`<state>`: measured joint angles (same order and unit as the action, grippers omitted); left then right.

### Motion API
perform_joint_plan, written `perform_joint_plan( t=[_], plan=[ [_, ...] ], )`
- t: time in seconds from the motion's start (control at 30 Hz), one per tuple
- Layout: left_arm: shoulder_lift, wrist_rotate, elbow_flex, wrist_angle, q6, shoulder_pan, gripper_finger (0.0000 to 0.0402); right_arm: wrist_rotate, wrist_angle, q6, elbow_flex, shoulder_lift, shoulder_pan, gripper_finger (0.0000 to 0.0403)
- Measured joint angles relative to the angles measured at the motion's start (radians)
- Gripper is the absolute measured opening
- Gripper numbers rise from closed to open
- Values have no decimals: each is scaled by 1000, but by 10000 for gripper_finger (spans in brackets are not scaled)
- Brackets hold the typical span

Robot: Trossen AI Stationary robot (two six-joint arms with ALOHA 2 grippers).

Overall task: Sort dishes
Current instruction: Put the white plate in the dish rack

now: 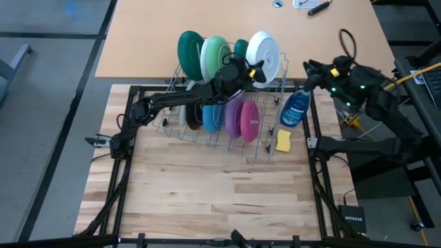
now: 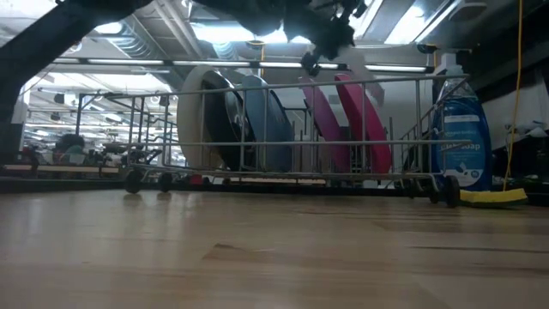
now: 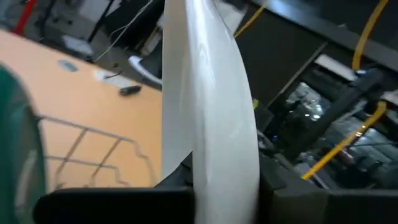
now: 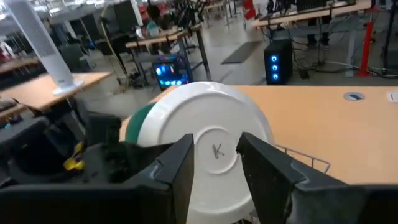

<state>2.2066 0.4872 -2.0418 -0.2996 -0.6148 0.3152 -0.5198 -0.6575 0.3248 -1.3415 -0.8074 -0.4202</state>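
A wire dish rack (image 1: 264,156) stands at the middle of the table. Its far row holds a dark green plate (image 1: 189,49), a light green plate (image 1: 215,56) and a white plate (image 1: 264,49), all on edge. Its near row holds black-and-white (image 1: 193,114), blue (image 1: 212,116), purple (image 1: 234,116) and pink (image 1: 249,120) dishes. My left gripper (image 1: 249,69) is over the rack, shut on the white plate (image 3: 211,93). My right gripper (image 1: 308,69) is open to the plate's right, facing its underside (image 4: 214,118) without touching it. My left gripper pinches the white plate's rim (image 3: 217,155) between its two fingers, one finger on each face. It comes from the table's left, over the rack. The plate stands on edge, upright. Whether its lower edge rests in the rack is hidden.
A blue soap bottle (image 1: 295,110) stands at the rack's right end, and a yellow sponge (image 1: 283,141) lies beside it. Both show in the low view, the bottle (image 2: 463,142) and the sponge (image 2: 491,196). Bare wood lies between the rack and the near edge.
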Motion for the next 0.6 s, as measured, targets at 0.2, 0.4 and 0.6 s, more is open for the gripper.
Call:
perform_joint_plan(
  t=[0.2,0.4,0.6],
  plan=[
    [0,1,0,68,-36,37,43,-2,1,0,0,-73,0,136],
    [0,0,0,80,-37,55,44,-24,-6,0,0,-158,0,136],
    [0,-1,0,84,-38,62,45,-206,-58,-20,0,-199,0,136]
  ],
)
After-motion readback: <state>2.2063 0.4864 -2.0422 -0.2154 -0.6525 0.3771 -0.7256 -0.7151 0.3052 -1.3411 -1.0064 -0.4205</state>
